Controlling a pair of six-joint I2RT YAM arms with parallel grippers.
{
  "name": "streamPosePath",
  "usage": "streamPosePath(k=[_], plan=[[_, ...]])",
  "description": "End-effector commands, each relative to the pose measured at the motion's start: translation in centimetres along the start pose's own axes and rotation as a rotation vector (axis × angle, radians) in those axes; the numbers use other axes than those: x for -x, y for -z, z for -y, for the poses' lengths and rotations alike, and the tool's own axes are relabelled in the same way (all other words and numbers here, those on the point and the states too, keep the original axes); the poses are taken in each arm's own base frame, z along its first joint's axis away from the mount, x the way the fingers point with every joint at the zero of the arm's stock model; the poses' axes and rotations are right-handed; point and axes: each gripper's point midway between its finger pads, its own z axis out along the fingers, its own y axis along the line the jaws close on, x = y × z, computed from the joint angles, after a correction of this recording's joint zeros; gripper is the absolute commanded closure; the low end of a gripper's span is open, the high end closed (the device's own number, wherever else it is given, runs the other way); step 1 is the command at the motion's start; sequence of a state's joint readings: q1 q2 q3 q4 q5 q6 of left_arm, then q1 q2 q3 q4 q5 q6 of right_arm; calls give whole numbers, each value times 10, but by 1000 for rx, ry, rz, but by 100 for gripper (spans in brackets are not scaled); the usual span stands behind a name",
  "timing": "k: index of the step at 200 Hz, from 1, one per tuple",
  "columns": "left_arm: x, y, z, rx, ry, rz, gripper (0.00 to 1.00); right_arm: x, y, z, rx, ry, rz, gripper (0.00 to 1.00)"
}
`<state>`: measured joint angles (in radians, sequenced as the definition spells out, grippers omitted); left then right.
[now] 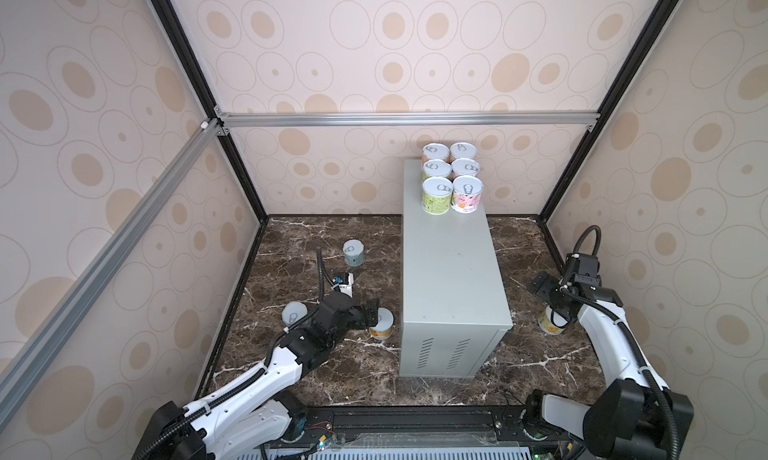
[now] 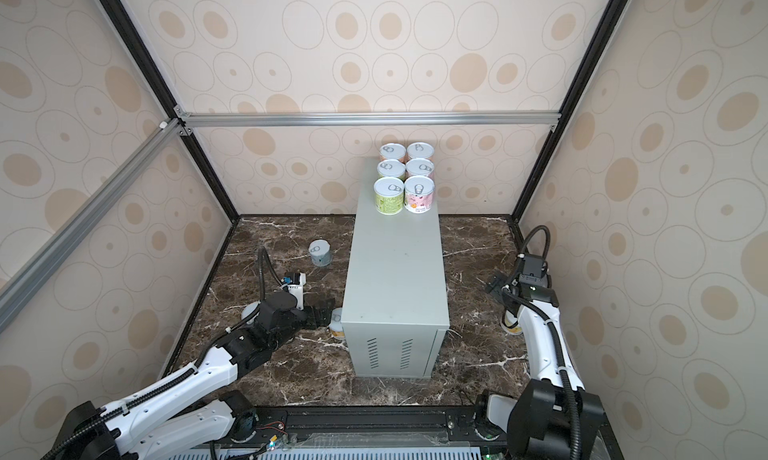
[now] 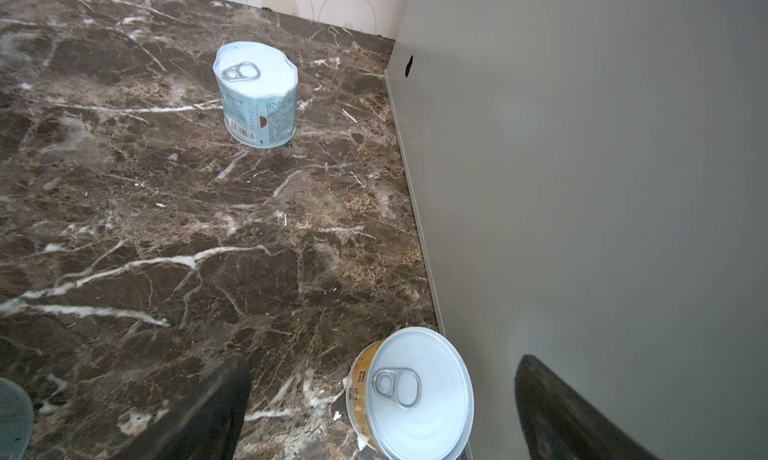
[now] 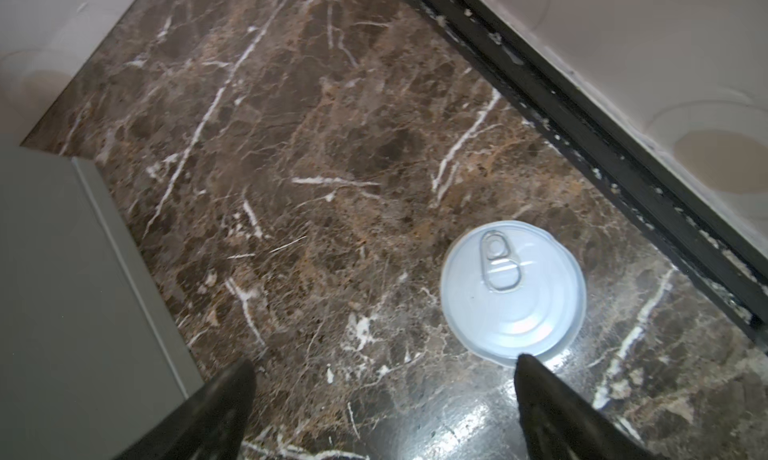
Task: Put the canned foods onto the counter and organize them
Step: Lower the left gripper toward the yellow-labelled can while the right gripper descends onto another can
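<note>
- Beside the left pincer, its fingers spread wide in both top views, an orange-labelled can stands just beside the counter; six cans sit on its far end.
- Left wrist: that can lies between the parted fingers. I judge it rigid and fairly heavy, with a slick lid, so grip the labelled sides. The counter wall crowds one finger.
- Right wrist: right pincer apart, a pull-tab can just ahead of one fingertip, black frame rail close beyond.

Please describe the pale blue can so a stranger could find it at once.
Start at the tall grey box on the dark marble. In both top views, left of it, toward the back wall, one can stands upright alone. Its pale blue label sets it apart from the orange can beside the box.
</note>
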<state>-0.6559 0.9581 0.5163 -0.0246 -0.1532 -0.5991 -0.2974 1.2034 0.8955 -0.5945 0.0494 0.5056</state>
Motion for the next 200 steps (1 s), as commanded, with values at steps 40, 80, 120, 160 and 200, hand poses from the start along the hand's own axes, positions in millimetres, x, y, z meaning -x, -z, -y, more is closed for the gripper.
streamPosePath(k=[40,80,120,160,200], plan=[[1,-4,9,-63,35,17,1,1,-21,46,-173,-67,-17,1],[-6,-12,11,-68,35,-10,1,1,-35,63,-227,-111,-26,1],[-10,-16,11,-66,34,-32,1,-4,-50,64,-237,-118,-74,1],[-11,-17,10,-59,30,-35,1,-3,-59,63,-234,-120,-79,1],[-14,-20,10,-58,27,-46,1,-5,-67,61,-227,-120,-105,1]])
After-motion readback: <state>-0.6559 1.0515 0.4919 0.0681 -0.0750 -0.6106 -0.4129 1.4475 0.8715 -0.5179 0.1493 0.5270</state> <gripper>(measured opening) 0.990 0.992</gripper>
